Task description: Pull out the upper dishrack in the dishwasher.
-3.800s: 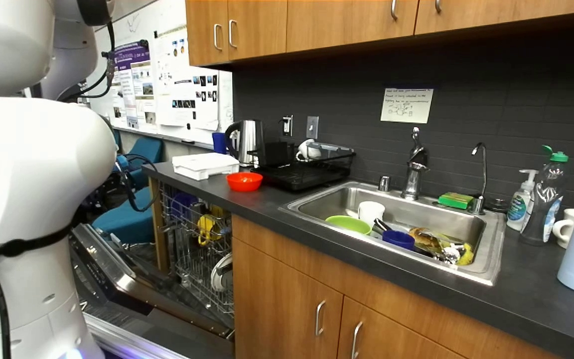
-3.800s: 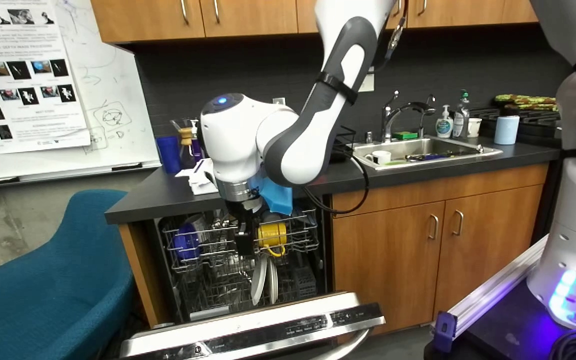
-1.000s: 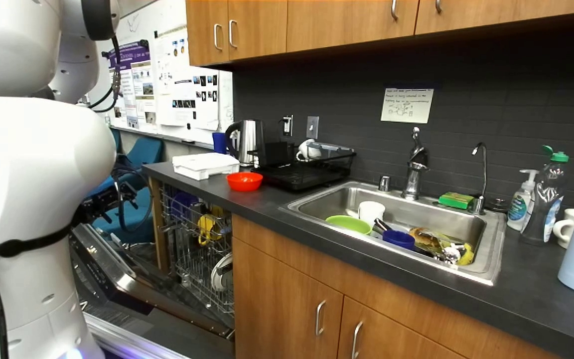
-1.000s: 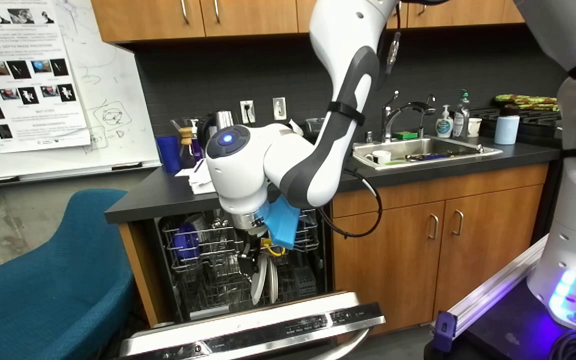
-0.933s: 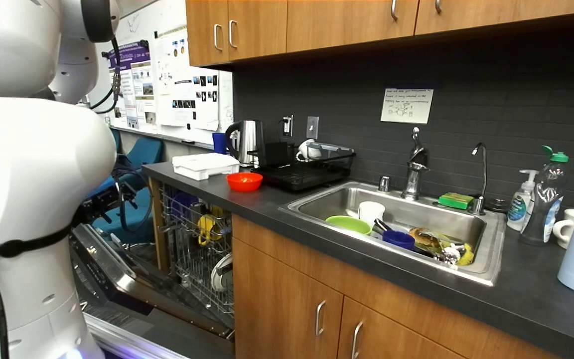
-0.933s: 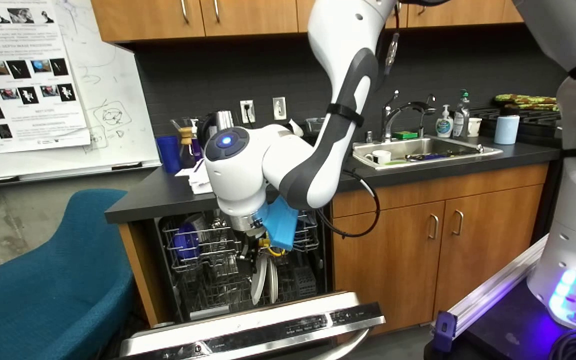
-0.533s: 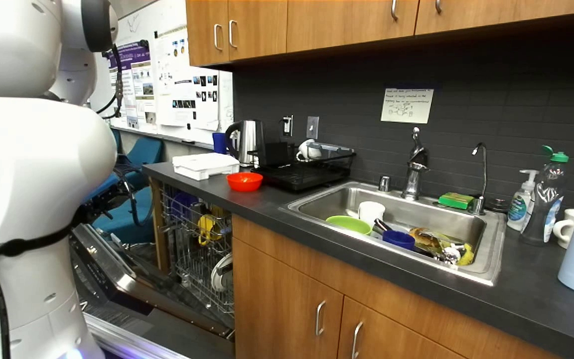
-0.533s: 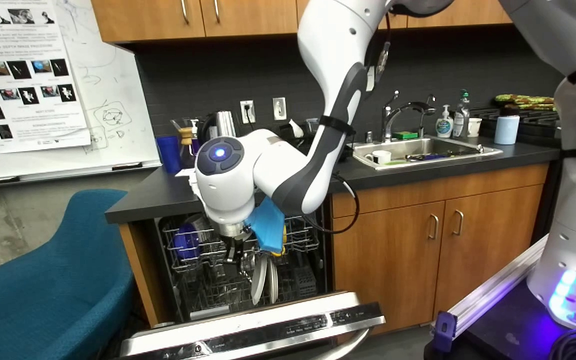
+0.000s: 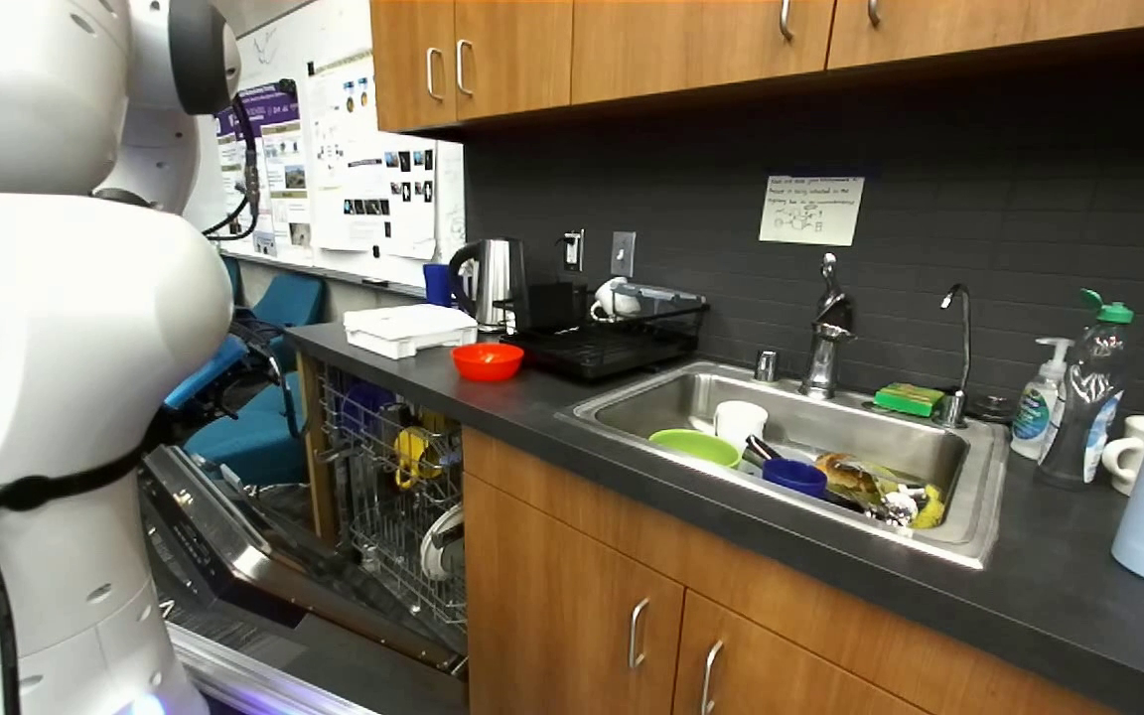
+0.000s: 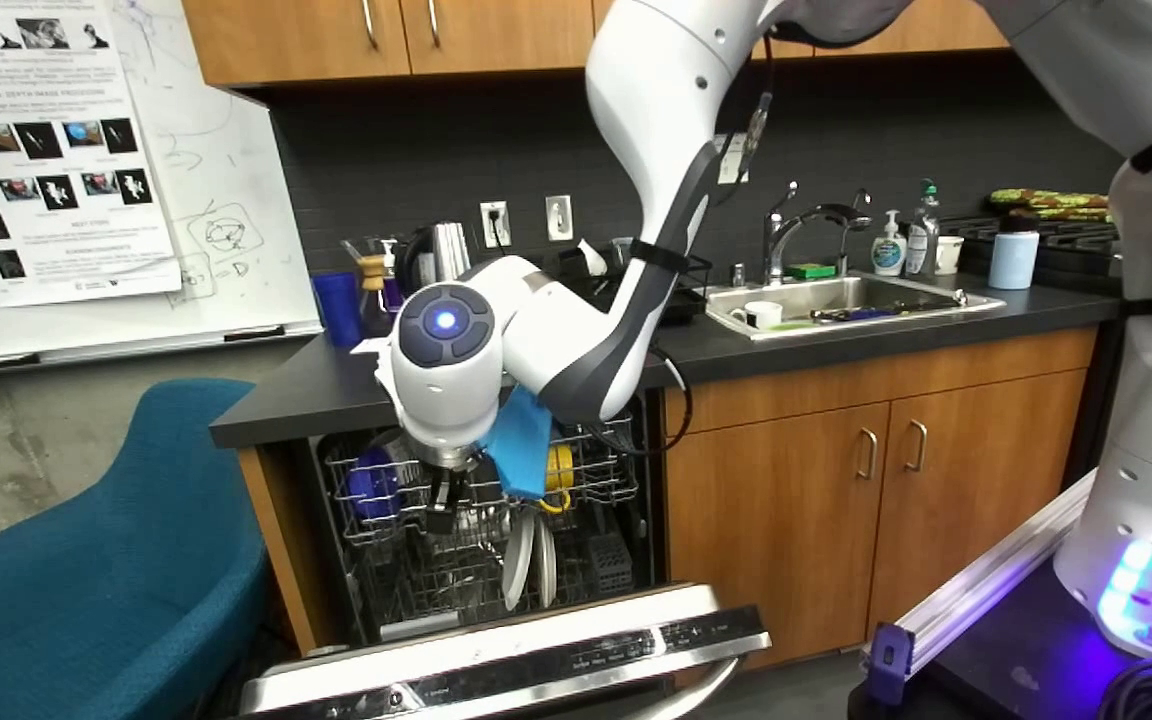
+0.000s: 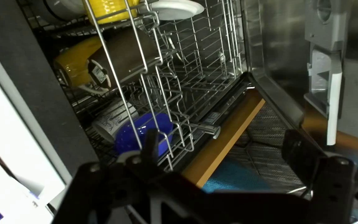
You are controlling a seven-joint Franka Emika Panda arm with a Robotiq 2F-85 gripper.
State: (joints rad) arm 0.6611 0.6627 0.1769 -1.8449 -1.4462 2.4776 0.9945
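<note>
The upper dishrack [image 10: 608, 480] is a grey wire basket inside the dishwasher [image 10: 511, 665], whose door hangs open and slanted. It holds a blue bowl [image 10: 372, 484] and a yellow mug [image 10: 560, 466]. In the wrist view the dishrack's front wires [image 11: 144, 67] run down left of the middle. My gripper [image 11: 224, 149] is open and empty, its left finger overlapping the blue bowl and lower front wires, its right finger over the door side. In an exterior view my gripper [image 10: 442, 512] points down in front of the dishrack; contact cannot be told. In an exterior view the arm hides the gripper's fingers.
White plates [image 10: 518, 562] stand in the lower rack below. The dark counter [image 10: 281, 405] overhangs the dishwasher. A wooden side panel [image 11: 228, 137] borders the opening. A teal chair [image 10: 166, 520] stands beside it. The sink [image 9: 974, 497] lies further along the counter.
In an exterior view my gripper has moved left across the rack front, from before the plates toward the blue bowl. The wrist has tilted. The dishrack and door have not moved.
</note>
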